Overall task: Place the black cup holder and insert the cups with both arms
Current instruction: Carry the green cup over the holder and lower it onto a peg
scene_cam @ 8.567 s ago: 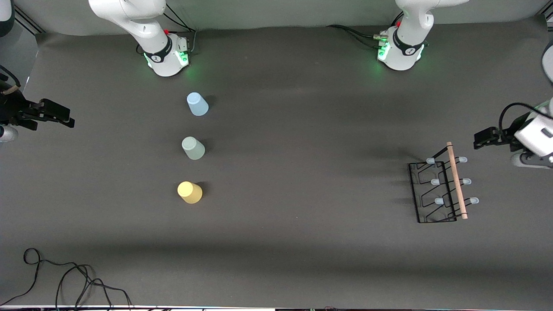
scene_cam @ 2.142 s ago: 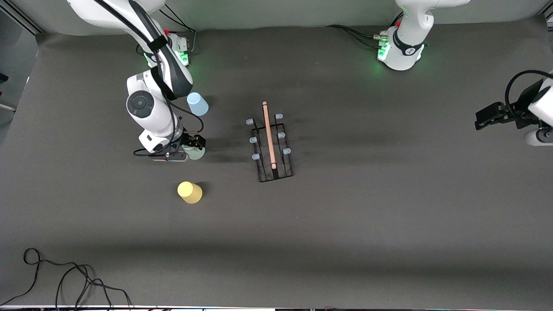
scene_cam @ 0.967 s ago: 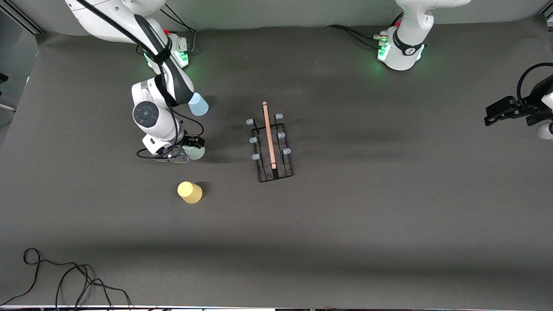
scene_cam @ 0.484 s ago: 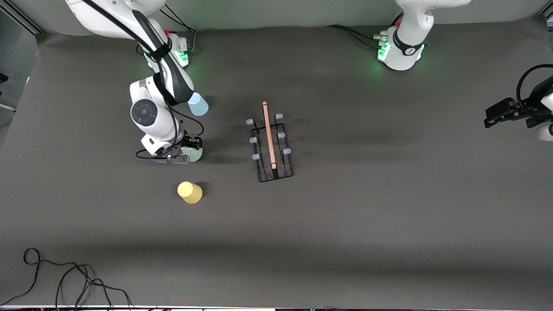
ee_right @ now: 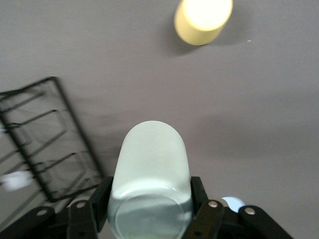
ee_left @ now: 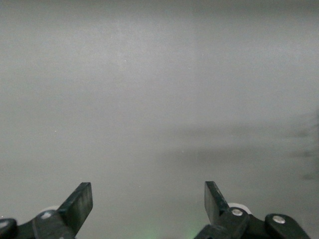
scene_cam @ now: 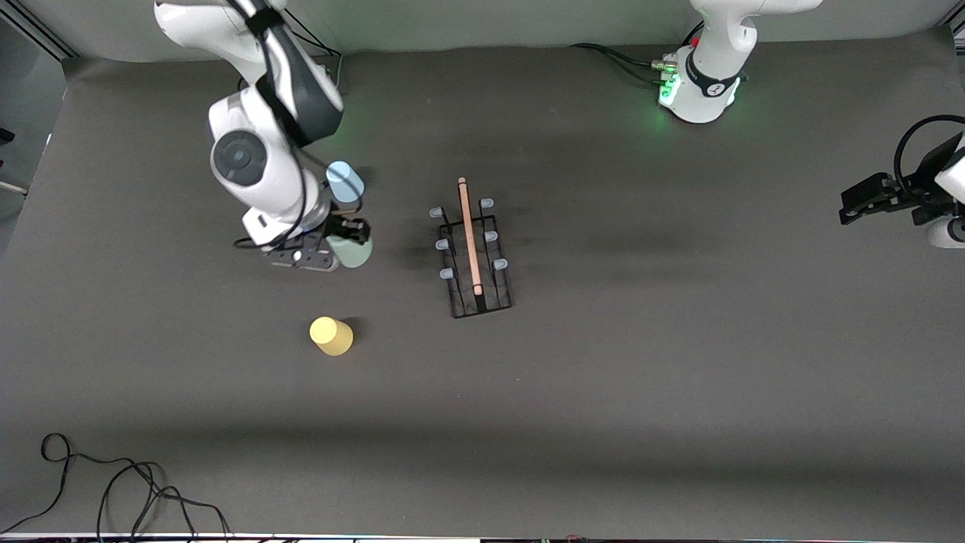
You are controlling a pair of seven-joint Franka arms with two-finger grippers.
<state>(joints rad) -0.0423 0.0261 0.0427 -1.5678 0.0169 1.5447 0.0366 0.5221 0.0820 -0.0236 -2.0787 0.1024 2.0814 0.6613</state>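
Note:
The black cup holder (scene_cam: 478, 256) stands mid-table with its wooden rod handle (scene_cam: 469, 235) on top; part of it shows in the right wrist view (ee_right: 47, 144). My right gripper (scene_cam: 348, 238) is shut on the pale grey-green cup (scene_cam: 351, 251) and holds it above the table, beside the holder toward the right arm's end; the wrist view shows the cup (ee_right: 151, 169) clamped between both fingers. The light blue cup (scene_cam: 344, 182) stands upside down beside the right arm. The yellow cup (scene_cam: 330, 335) stands nearer the camera and also shows in the right wrist view (ee_right: 203, 19). My left gripper (scene_cam: 859, 207) is open and empty, waiting at the left arm's end.
A loose black cable (scene_cam: 113, 483) lies near the front edge at the right arm's end. The grey mat (scene_cam: 641, 362) spreads wide around the holder.
My right gripper closed on the grey-green cup on the table and has lifted it, moving a little toward the holder. The left arm has risen a little. The holder stays in place.

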